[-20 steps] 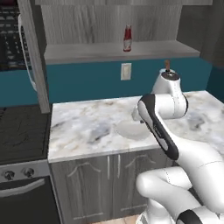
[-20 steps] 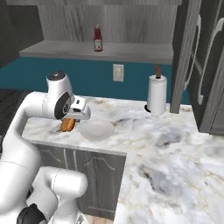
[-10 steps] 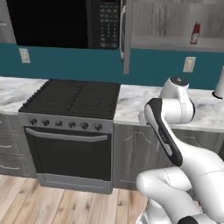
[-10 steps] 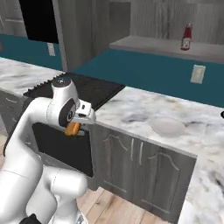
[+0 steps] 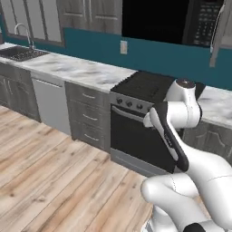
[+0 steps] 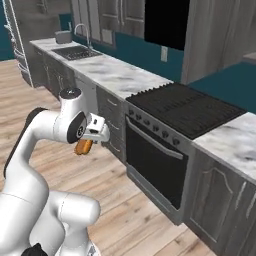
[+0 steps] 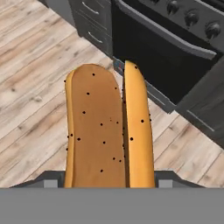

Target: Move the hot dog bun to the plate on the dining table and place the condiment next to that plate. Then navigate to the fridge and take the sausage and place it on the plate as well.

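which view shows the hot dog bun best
The hand view: the hot dog bun is seen close up, its split and dark specks clear. The right base view gives a small orange end below the gripper.

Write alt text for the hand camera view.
A golden-brown split hot dog bun, speckled with dark dots, is held upright in the claw. Behind it lie a wood plank floor and a dark oven door.
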Tool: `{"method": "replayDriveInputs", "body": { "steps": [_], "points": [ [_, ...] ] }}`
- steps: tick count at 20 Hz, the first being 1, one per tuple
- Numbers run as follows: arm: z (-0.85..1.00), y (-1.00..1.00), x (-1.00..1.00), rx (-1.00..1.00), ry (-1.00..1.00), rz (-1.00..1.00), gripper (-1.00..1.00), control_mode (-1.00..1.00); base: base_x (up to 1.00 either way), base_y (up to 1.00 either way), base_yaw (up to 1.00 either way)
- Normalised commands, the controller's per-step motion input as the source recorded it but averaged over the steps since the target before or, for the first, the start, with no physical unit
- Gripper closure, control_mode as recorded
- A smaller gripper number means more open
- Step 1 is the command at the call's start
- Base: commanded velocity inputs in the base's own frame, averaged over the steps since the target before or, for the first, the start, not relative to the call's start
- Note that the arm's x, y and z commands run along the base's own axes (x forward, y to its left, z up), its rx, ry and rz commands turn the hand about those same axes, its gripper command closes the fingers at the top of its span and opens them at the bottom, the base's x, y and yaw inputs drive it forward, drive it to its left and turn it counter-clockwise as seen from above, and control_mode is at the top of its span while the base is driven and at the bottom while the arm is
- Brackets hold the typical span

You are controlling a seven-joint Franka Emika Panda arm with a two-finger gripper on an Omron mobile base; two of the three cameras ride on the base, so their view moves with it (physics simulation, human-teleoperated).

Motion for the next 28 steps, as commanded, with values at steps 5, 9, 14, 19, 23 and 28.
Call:
{"method": "replayDriveInputs", "body": {
  "steps": [5, 9, 14, 19, 23, 28],
  "points": [
    [0.0, 0.0, 0.0, 0.0, 0.0, 0.0, 1.0, 1.0, -0.16, 0.76, 0.65],
    [0.0, 0.0, 0.0, 0.0, 0.0, 0.0, 1.0, 1.0, 0.0, 0.72, 0.6],
    [0.0, 0.0, 0.0, 0.0, 0.0, 0.0, 1.0, 1.0, 0.02, 0.75, 0.55],
    [0.0, 0.0, 0.0, 0.0, 0.0, 0.0, 1.0, 1.0, 0.5, 0.38, 0.42],
    [0.0, 0.0, 0.0, 0.0, 0.0, 0.0, 1.0, 1.0, 1.0, 0.11, 0.14],
    [0.0, 0.0, 0.0, 0.0, 0.0, 0.0, 1.0, 1.0, 0.6, 0.6, 0.15]
  ]
}}
